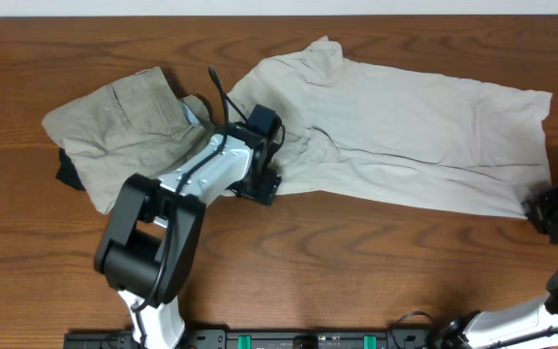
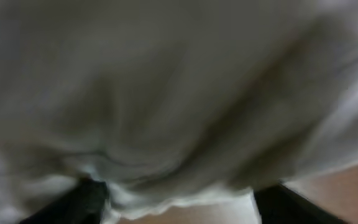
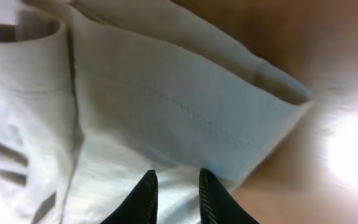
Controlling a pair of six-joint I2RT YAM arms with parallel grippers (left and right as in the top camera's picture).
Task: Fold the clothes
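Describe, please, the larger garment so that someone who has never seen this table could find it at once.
On the brown wooden table, look from the middle toward the robot's right. A thin, wrinkled pale cream garment lies spread wide there. Unlike the khaki-tan garment beside it, folded compact with stitched seams, it is paler and much larger.
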